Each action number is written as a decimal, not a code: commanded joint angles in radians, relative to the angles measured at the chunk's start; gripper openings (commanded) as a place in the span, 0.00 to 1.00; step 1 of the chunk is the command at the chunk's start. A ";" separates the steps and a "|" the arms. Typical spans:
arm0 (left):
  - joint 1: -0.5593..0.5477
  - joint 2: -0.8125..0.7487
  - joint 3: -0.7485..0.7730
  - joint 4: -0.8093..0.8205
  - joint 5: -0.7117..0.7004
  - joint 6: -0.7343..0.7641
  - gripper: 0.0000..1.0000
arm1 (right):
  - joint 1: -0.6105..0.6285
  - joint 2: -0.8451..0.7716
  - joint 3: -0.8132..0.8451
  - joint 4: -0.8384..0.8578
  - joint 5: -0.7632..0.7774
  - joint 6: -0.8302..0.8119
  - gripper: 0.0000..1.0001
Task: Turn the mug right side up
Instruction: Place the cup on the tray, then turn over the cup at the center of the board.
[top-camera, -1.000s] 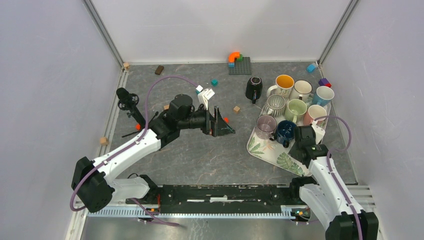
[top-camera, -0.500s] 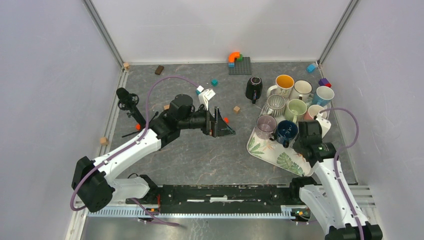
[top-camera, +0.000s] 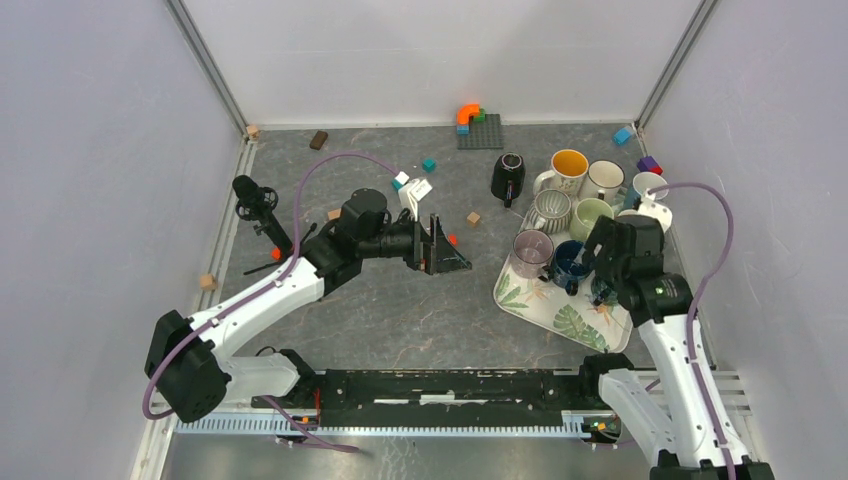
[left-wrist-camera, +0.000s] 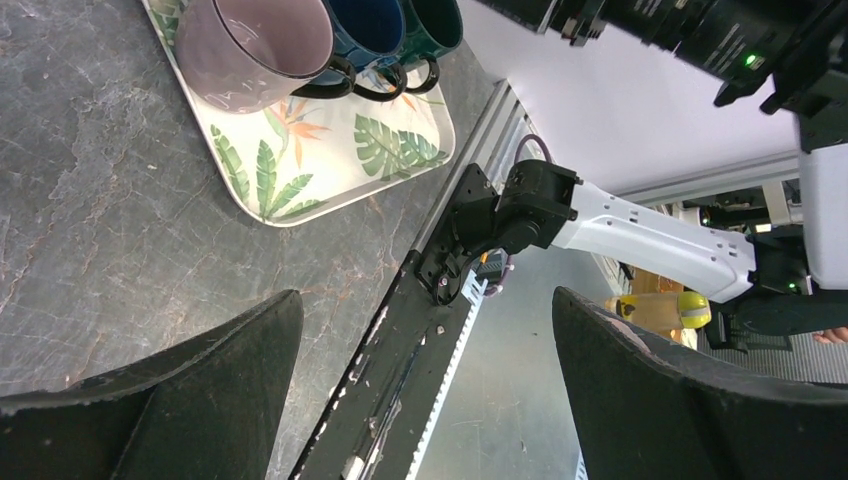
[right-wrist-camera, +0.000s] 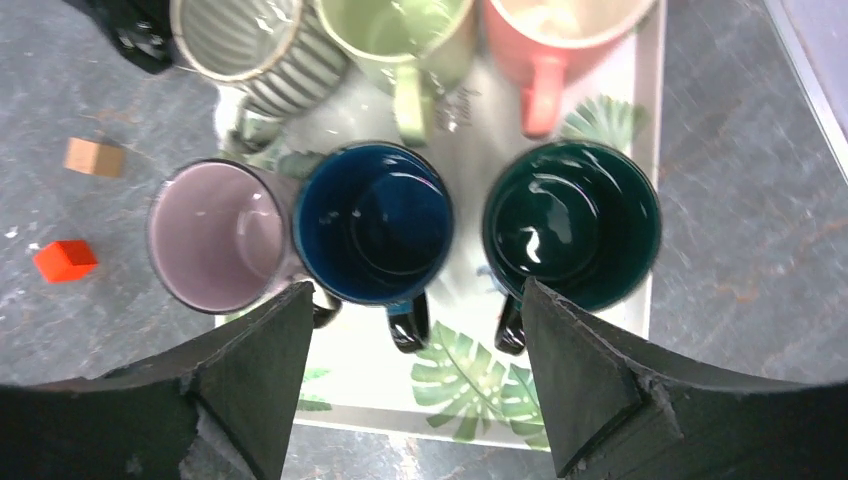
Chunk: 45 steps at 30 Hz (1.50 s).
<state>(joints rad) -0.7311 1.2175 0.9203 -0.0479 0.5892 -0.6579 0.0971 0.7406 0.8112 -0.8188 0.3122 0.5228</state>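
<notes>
The right end effector (right-wrist-camera: 415, 300) hangs above the near row of mugs on the leaf-print tray (right-wrist-camera: 365, 370). Its two fingers are spread wide apart and hold nothing, and they touch no mug.

Under it, the dark green mug (right-wrist-camera: 570, 225) stands right side up at the near right corner of the tray. Its mouth faces up and its handle points toward the near edge. Just left of it is the navy mug (right-wrist-camera: 372, 222), also upright with its handle to the near side. The lilac mug (right-wrist-camera: 215, 235) stands touching the navy mug at the left end of the row.

Behind them, in the middle row, are the striped mug (right-wrist-camera: 255, 45), the pale green mug (right-wrist-camera: 410, 35) and the pink mug (right-wrist-camera: 550, 30). All three are mouth up. In the top view the right arm covers most of the dark green mug.

The left end effector (left-wrist-camera: 425, 300) is held over the bare desk (top-camera: 400, 310), well to the left of the tray, with its fingers pointing toward the tray. It is fully open and empty.

A red cube (right-wrist-camera: 65, 260) and a wooden cube (right-wrist-camera: 95, 157) lie on the desk left of the tray, apart from each other.
</notes>
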 joint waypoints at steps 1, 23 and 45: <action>-0.005 -0.005 -0.006 0.034 0.011 -0.021 1.00 | 0.000 0.075 0.086 0.145 -0.098 -0.079 0.83; 0.027 -0.130 -0.054 -0.172 -0.242 0.073 1.00 | 0.275 0.690 0.520 0.306 -0.085 -0.245 0.87; 0.045 -0.143 -0.035 -0.224 -0.277 0.073 1.00 | 0.304 1.160 0.825 0.336 0.028 -0.273 0.73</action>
<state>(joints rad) -0.6918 1.1019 0.8562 -0.2623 0.3359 -0.6308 0.4011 1.8660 1.5589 -0.5087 0.2897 0.2600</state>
